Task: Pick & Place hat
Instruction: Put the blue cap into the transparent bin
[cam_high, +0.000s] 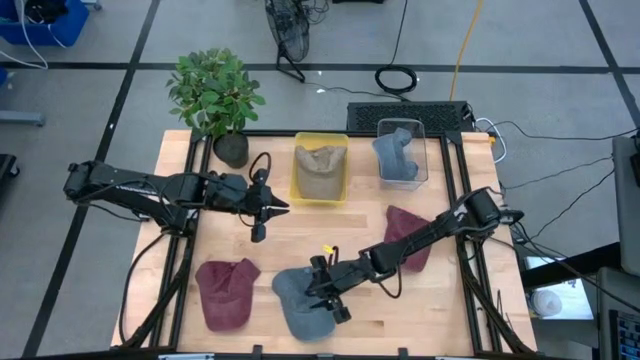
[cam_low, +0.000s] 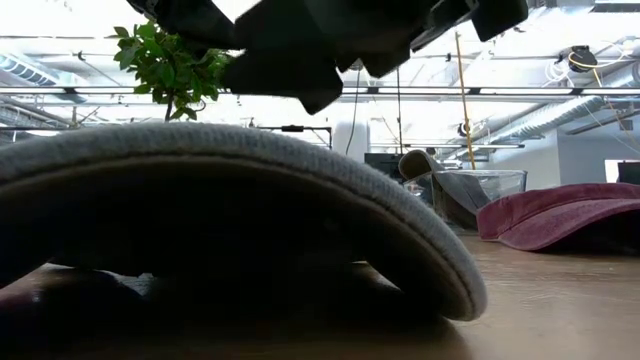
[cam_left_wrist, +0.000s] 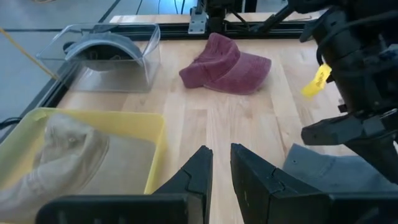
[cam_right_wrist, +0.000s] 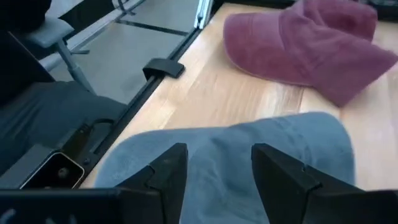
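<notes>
At lower centre of the high view we list a blue-grey hat (cam_high: 303, 300) lying flat on the wooden surface (cam_high: 290, 240). Right claw (cam_high: 327, 290) hovers over it, fingers spread, gripping nothing. Left claw (cam_high: 268, 208), frame centre-left, fingers nearly together, holds nothing. Also: maroon hat (cam_high: 226, 291) lower left; second maroon hat (cam_high: 408, 238) right of centre; yellow bin (cam_high: 320, 168) with tan hat (cam_high: 319, 170); clear bin (cam_high: 403, 151) with grey hat (cam_high: 396, 156); potted plant (cam_high: 217, 100) upper left.

Wooden table (cam_high: 270, 255), three caps, yellow bin (cam_high: 320, 168), clear bin (cam_high: 403, 150), potted plant (cam_high: 218, 100)
</notes>
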